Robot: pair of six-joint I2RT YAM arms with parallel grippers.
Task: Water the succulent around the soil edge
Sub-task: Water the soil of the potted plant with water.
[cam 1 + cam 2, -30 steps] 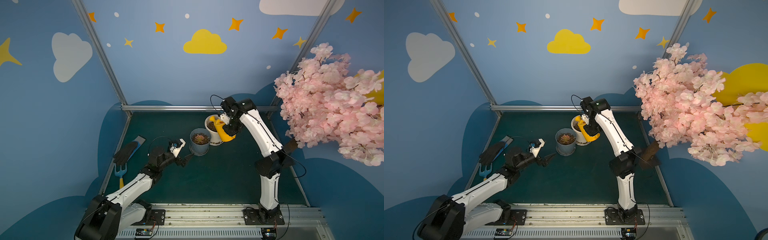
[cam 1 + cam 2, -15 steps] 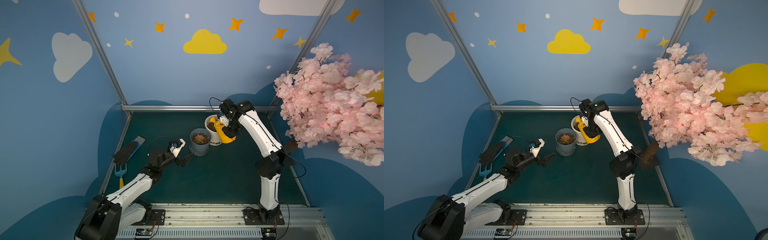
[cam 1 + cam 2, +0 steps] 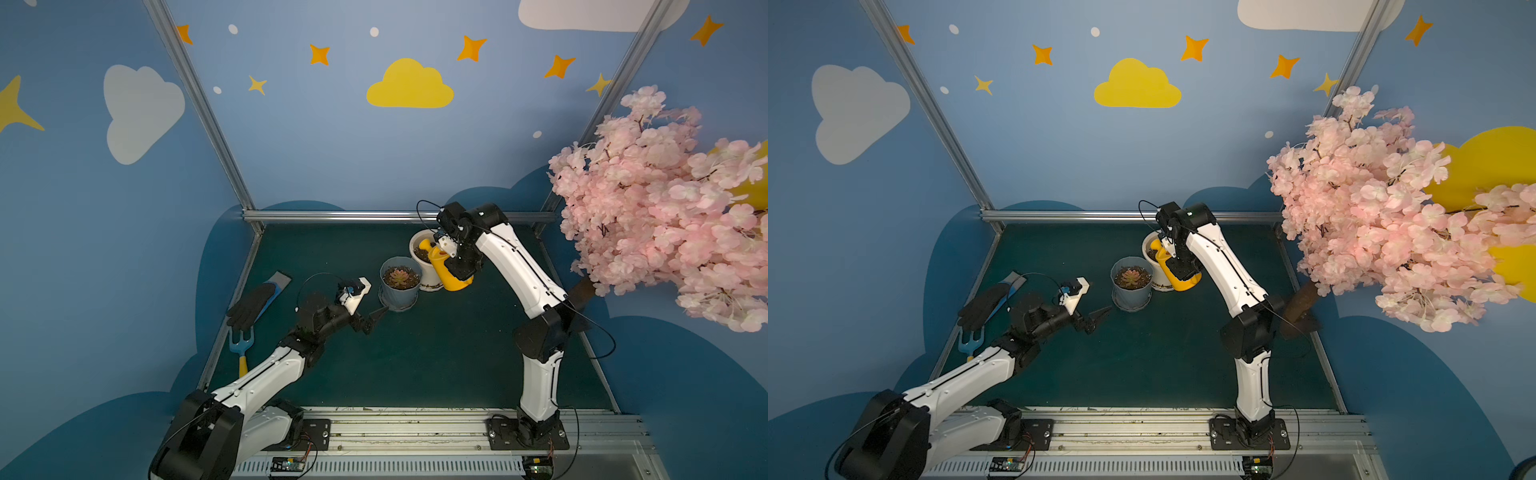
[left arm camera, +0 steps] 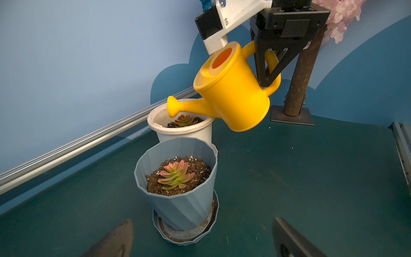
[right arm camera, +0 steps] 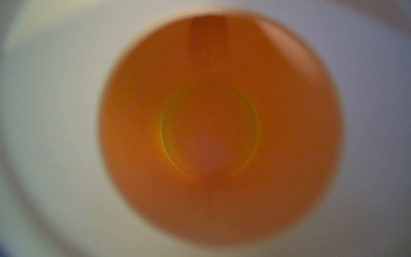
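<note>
Left wrist | watering can [image 4: 231,93] handle in right gripper [image 4: 267,76] | spout over white pot [image 4: 184,136]

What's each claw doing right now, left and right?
Left claw: open, holding nothing.
Right claw: shut on the handle of the yellow plastic watering can.

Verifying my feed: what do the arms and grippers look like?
Left arm and right arm: white shells, black joints and bases. Each wrist has a white camera mount and a looping black cable. Left gripper and right gripper: black, tapered fingers.
</note>
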